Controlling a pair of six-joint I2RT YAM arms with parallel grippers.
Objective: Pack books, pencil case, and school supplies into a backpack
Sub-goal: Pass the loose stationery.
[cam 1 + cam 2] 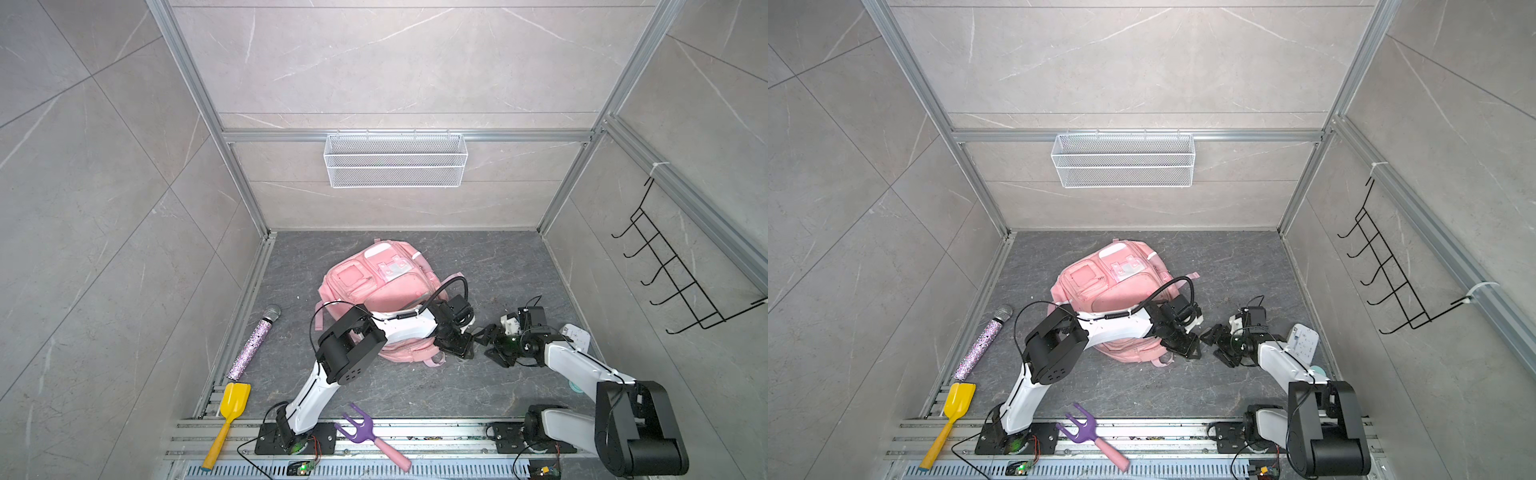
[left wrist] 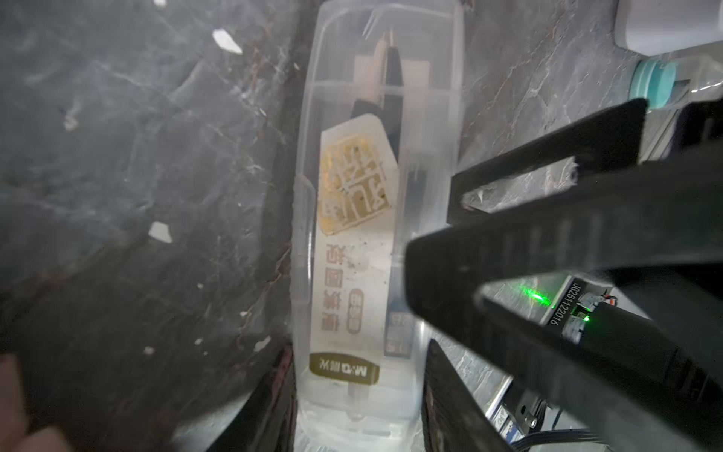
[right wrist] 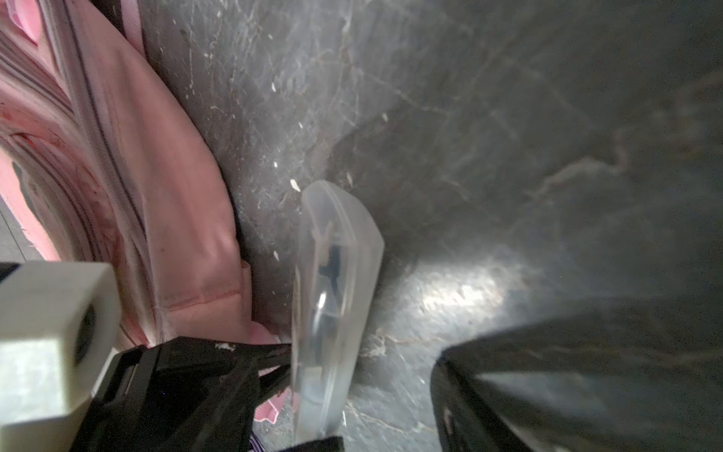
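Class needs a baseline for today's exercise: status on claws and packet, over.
Left claw shut on school supplies packet. Right claw open, close beside it. Left arm crosses over backpack.

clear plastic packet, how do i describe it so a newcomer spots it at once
Start at the pink backpack in the middle of the dark floor, then go to its near right corner. There the clear packet sits between the fingers of the left claw. Unlike the pink fabric beside it, it is see-through and slim, with a whitish insert printed in gold.

Pale grey marble-look walls (image 1: 395,62), aluminium frame (image 1: 407,136); white mesh basket (image 1: 395,160); black hook rack (image 1: 673,270); dark veined floor (image 1: 415,386), possibly stone.
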